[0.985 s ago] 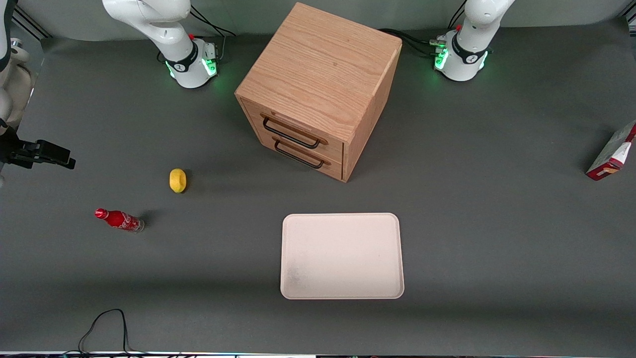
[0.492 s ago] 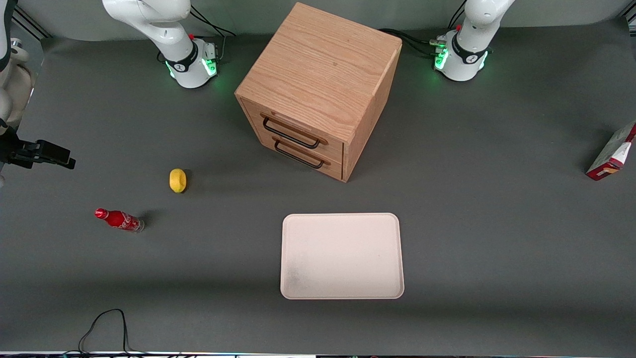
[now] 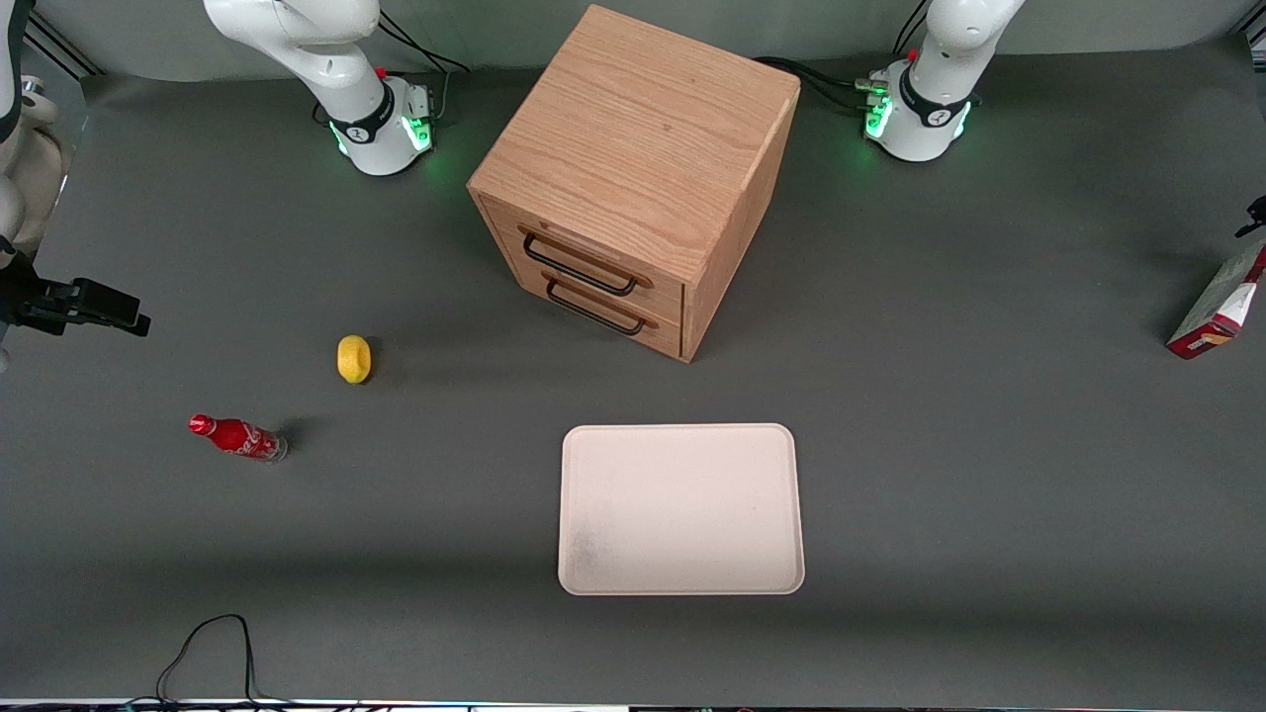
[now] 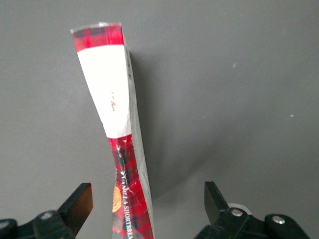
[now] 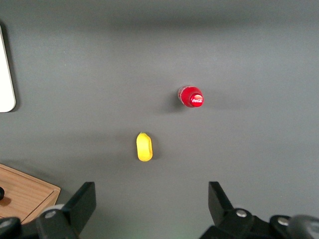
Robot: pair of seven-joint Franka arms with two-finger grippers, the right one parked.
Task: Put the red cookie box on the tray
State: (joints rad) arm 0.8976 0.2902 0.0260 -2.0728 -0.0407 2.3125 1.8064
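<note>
The red cookie box (image 3: 1219, 302) stands on a narrow side at the working arm's end of the table, partly cut off by the front view's edge. The left wrist view looks down along the box (image 4: 117, 109), tartan red with a white panel. My gripper (image 4: 147, 208) hangs open above it, one finger (image 4: 79, 203) on each side of the box, neither touching it. Only a small black part of the gripper (image 3: 1256, 213) shows in the front view, just above the box. The cream-white tray (image 3: 680, 509) lies flat near the table's front, in front of the drawers, with nothing on it.
A wooden two-drawer cabinet (image 3: 633, 178) stands mid-table, farther from the front camera than the tray. A yellow lemon (image 3: 353, 358) and a red soda bottle (image 3: 237, 437) lie toward the parked arm's end. A black cable (image 3: 213, 643) loops at the front edge.
A small black part of my gripper has come into the front view above the box. The box, tray and other objects have not moved.
</note>
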